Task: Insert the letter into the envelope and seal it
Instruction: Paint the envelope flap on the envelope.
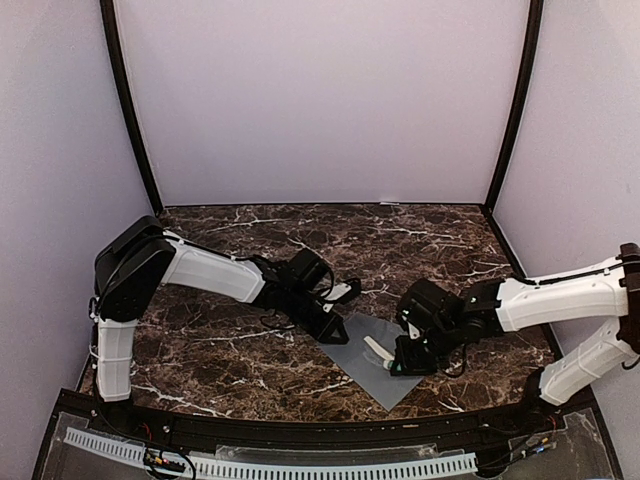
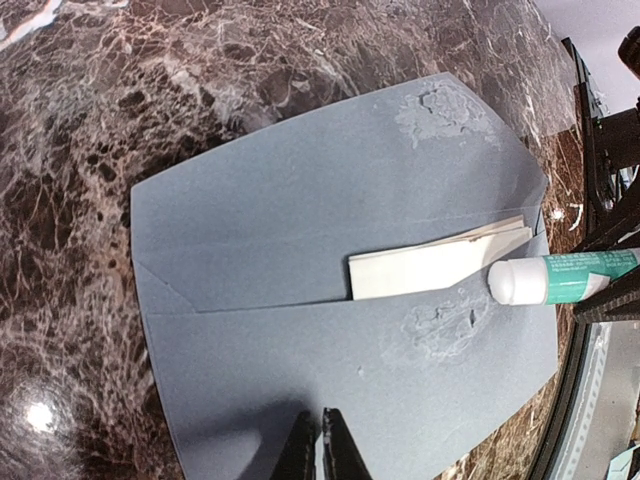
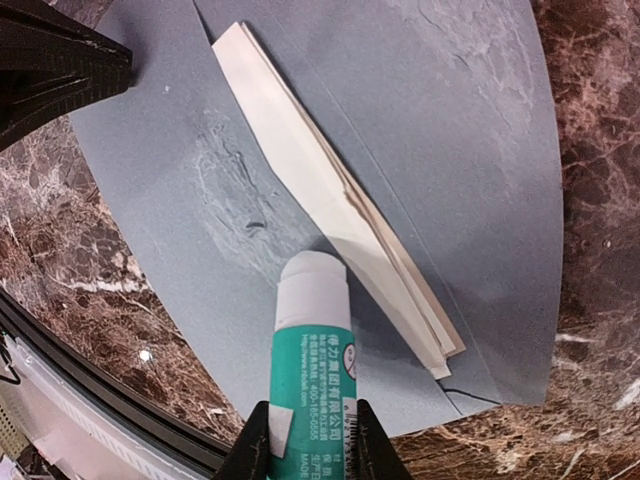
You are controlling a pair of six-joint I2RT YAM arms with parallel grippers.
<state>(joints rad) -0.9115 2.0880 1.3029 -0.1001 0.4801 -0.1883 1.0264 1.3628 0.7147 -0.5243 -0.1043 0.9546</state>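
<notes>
Front-centre on marble table (image 1: 250,230), grey envelope (image 1: 372,372) (image 2: 300,230) (image 3: 450,120) lies flat w/ folded cream letter (image 2: 430,270) (image 3: 320,190) partly tucked in its opening, one end sticking out. R gripper (image 1: 405,360) (image 3: 308,440) is clamped on green-white glue stick (image 2: 565,278) (image 3: 315,350), white tip over envelope, just beside letter. L gripper (image 1: 335,325) (image 2: 322,440) has fingers pressed together, tips at envelope's edge; contact unclear.

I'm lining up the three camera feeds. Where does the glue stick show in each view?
Top external: glue stick low and right of centre, over the envelope.
Left wrist: glue stick at the right edge, white tip pointing left.
Right wrist: glue stick at bottom centre, tip pointing up.
Shared landmark: the envelope, lying beneath its tip in all three views.
</notes>
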